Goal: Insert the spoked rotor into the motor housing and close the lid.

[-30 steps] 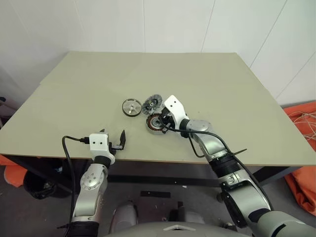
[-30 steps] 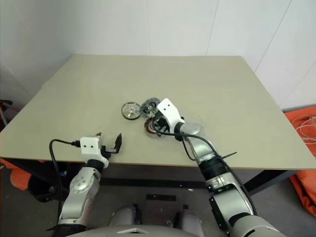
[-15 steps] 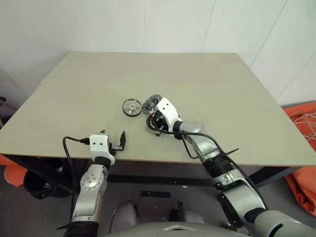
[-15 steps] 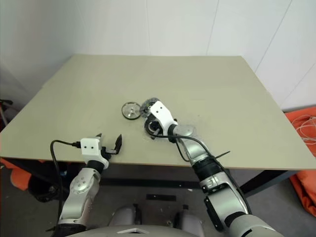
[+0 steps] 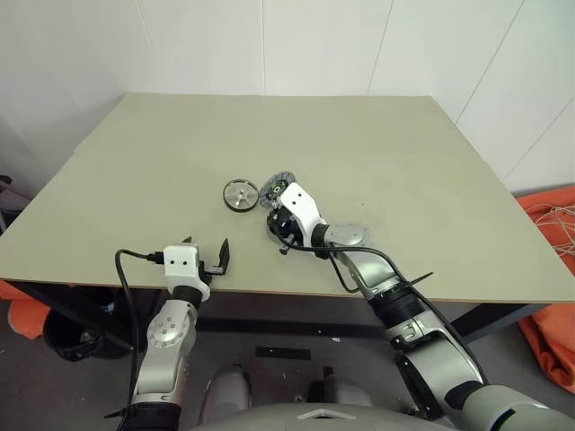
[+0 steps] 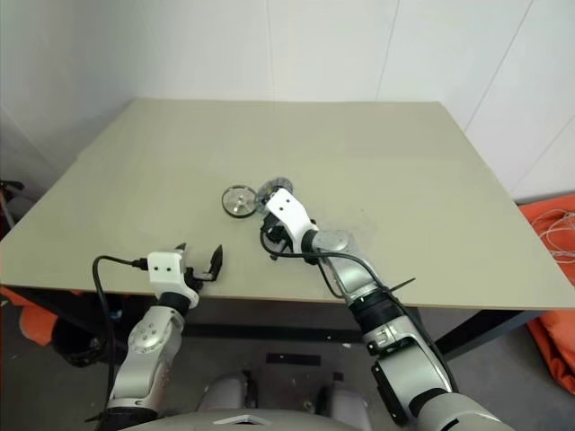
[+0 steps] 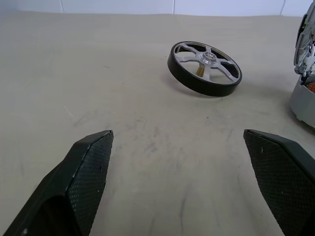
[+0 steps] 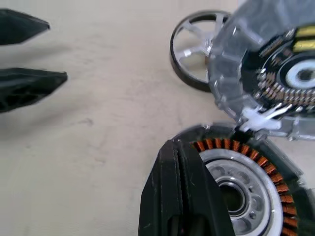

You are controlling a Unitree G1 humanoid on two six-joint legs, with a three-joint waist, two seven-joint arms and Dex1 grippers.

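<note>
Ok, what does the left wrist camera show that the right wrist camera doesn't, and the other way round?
Left wrist view: the spoked rotor whole, every spoke in sight, framed by the open left hand. Right wrist view: the motor housing with its copper windings and silver hub, the circuit board inside the open lid, and the shut right hand in front of the housing. Both: the rotor lying on the table apart from the housing, the left hand, and an edge of the lid.
</note>
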